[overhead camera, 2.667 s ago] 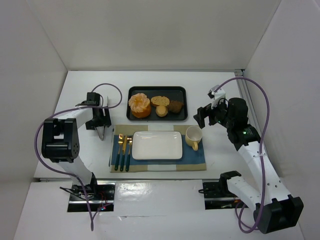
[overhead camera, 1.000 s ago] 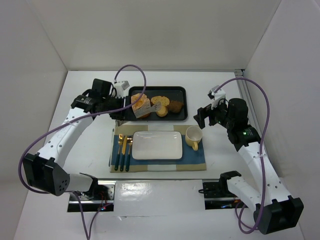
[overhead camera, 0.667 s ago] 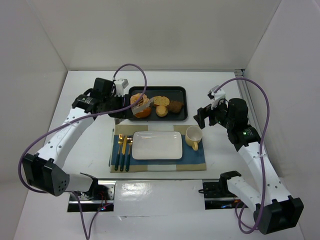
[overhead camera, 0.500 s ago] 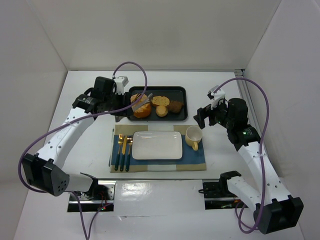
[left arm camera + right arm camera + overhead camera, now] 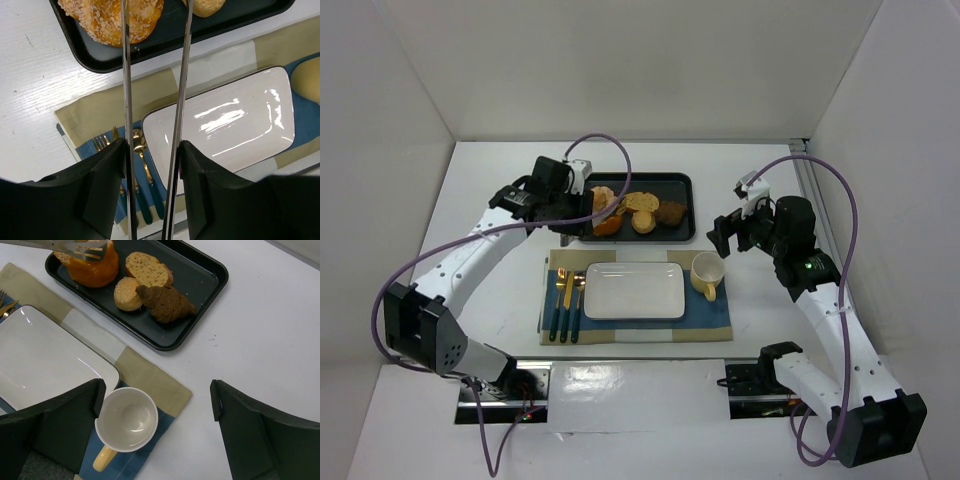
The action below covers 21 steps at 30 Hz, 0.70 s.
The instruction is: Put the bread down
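Bread: the big orange-golden bun (image 5: pixel 604 214) sits at the left end of the black tray (image 5: pixel 682 188), on the far side of the worktop (image 5: pixel 760 180).
Left claw: the claw (image 5: pixel 152 148) is closed on a pair of metal tongs (image 5: pixel 125 75), one black finger pressed against the outside of each arm.
Tongs: the two arms run forward with a gap between them and cross over the bun; in the right wrist view their forked tips (image 5: pixel 82 246) lie at the bun's top. I cannot tell whether they are squeezing it.
Right claw: the claw (image 5: pixel 157 385) is spread wide with nothing in it, above the worktop just right of the cup (image 5: pixel 707 270).
Other baked pieces: two small tan slices (image 5: pixel 147 269) and a dark brown chunk (image 5: pixel 167 304) lie on the tray to the right of the bun.
Plate: a white rectangular plate (image 5: pixel 634 290) rests on the blue and tan placemat (image 5: pixel 715 315), near side of the tray, nothing on it.
Cutlery: gold-headed pieces (image 5: pixel 565 298) lie on the mat left of the plate.
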Each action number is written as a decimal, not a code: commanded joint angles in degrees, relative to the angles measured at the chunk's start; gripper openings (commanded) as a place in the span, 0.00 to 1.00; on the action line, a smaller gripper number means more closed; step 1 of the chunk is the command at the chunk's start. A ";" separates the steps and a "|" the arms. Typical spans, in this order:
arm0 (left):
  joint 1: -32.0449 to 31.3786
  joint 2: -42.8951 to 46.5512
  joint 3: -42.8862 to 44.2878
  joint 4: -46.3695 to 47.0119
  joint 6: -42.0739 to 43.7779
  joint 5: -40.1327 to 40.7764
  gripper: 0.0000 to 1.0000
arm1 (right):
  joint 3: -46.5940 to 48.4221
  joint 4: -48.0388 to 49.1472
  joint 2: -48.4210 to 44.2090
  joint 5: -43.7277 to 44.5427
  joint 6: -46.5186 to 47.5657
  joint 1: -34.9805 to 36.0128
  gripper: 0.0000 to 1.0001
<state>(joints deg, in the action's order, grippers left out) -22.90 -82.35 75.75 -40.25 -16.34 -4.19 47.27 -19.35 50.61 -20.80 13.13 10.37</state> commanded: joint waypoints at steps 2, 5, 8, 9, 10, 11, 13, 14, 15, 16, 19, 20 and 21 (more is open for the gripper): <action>-1.89 -2.37 0.28 2.02 1.40 3.74 0.59 | -0.24 -0.51 -0.07 -0.56 0.50 0.44 0.99; -3.21 -3.87 1.77 0.09 1.92 5.32 0.59 | -0.24 -0.51 -0.07 -0.56 0.50 0.44 0.99; -4.88 -6.07 4.58 -2.11 2.54 8.30 0.59 | -0.24 -0.51 -0.07 -0.56 0.50 0.44 0.99; -5.66 -7.29 5.20 -3.59 3.06 9.10 0.59 | -0.24 -0.51 -0.07 -0.56 0.50 0.44 0.99; -6.37 -7.82 5.72 -4.22 3.07 9.89 0.59 | -0.24 -0.51 -0.07 -0.56 0.50 0.44 0.99; -6.37 -7.83 6.25 -4.83 3.07 10.42 0.59 | -0.24 -0.51 -0.07 -0.56 0.50 0.44 0.99; -6.90 -8.62 6.96 -5.71 3.07 11.22 0.59 | -0.24 -0.51 -0.07 -0.56 0.50 0.44 0.99; -7.51 -9.14 7.48 -6.33 3.07 12.17 0.58 | -0.24 -0.51 -0.07 -0.56 0.50 0.44 0.99; -7.51 -9.15 7.49 -6.33 3.07 12.97 0.58 | -0.24 -0.51 -0.07 -0.56 0.50 0.44 0.99; -8.12 -9.15 8.10 -6.85 3.07 12.97 0.57 | -0.24 -0.51 -0.07 -1.08 0.50 0.44 0.99; -8.65 -9.15 8.81 -8.70 2.54 15.78 0.57 | -0.24 -0.51 -0.60 -1.09 0.50 0.44 0.99; -8.66 -9.15 9.41 -9.23 2.54 16.31 0.57 | -0.24 -0.51 -0.60 -1.09 0.50 0.44 0.99; -8.66 -9.15 9.42 -9.93 2.54 17.27 0.57 | -0.24 -0.51 -0.60 -1.09 0.50 0.44 0.99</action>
<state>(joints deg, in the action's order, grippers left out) -31.16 -91.55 82.39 -47.70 -14.72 9.19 47.27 -19.42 50.61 -21.21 13.17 10.37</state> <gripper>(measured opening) 0.570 0.991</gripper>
